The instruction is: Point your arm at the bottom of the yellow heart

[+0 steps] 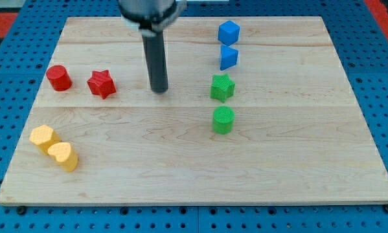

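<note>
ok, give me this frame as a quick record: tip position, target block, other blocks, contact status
tip: my tip rests on the board, upper middle, right of the red star
target: yellow heart, lower left of the view
target neighbour: second yellow block, touching the heart on its upper left
tip to target: far apart, heart lies down and to the view's left of the tip
red: cylinder left of the star
right column, top to bottom: blue cube, blue block, green star, green cylinder
contact: tip touches no block
</note>
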